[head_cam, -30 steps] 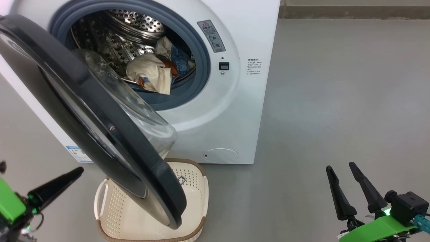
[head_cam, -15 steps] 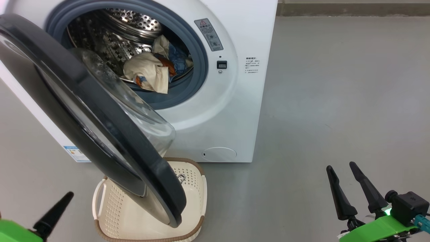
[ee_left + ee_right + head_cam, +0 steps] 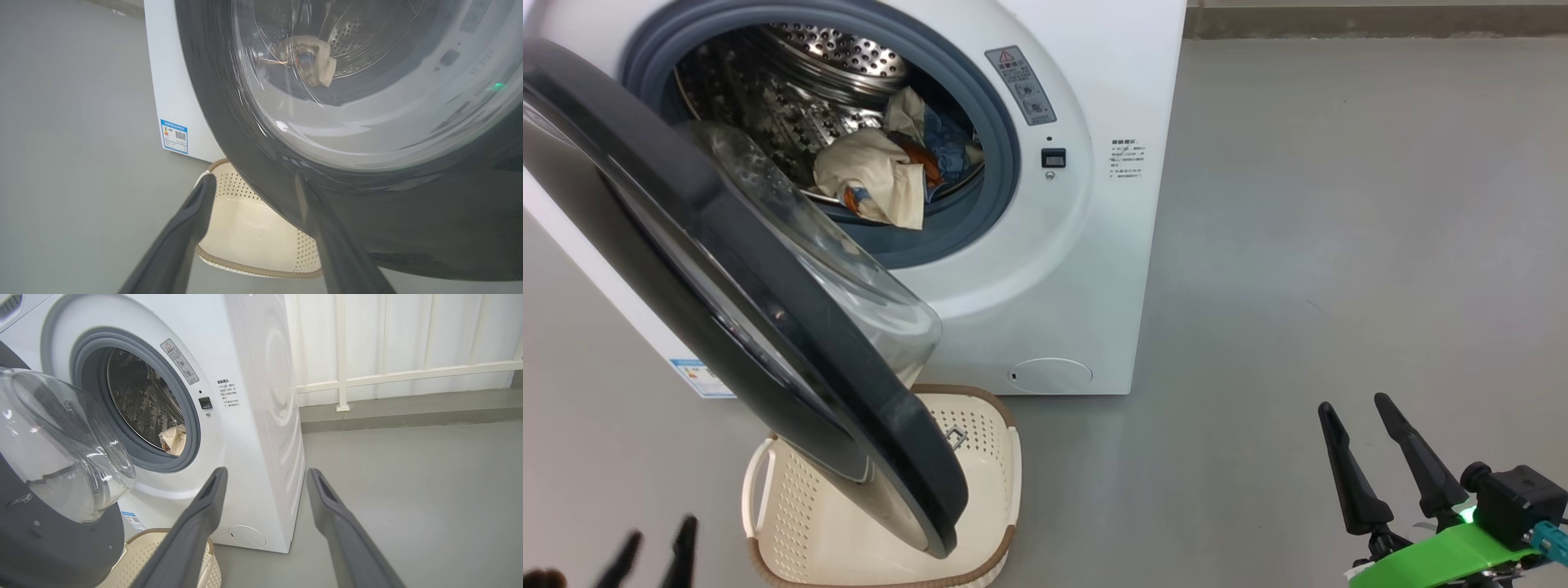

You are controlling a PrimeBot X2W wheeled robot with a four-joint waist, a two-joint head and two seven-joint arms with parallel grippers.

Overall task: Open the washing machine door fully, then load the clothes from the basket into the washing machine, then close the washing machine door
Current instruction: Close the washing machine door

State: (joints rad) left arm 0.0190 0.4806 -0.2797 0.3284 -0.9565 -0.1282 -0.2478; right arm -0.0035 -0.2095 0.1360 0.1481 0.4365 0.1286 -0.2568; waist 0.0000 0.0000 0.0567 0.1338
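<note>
Grey smooth floor [image 3: 1339,204]. Big white boxy washing machine [image 3: 1111,245] far left, its glossy black round door [image 3: 768,327] partly open. Cream/blue/orange clothes [image 3: 882,175] lie in the steel drum [image 3: 841,57]. Cream perforated plastic basket [image 3: 988,523] sits near, under the door. Left gripper [image 3: 662,531] & right gripper [image 3: 1352,403]: fingers spread, holding nothing.

Light: bright, even | Glare: reflections across washing machine door [image 3: 367,143] glass | Blur: left gripper [image 3: 662,531] smeared, head view | Edges: wrist views bowed

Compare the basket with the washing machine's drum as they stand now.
The drum is shiny steel; the basket is cream plastic with a brown rim. The drum holds the clothes; the basket's visible floor is bare. The drum opens frontward, the basket upward, partly under the washing machine door. Both have perforated walls.
</note>
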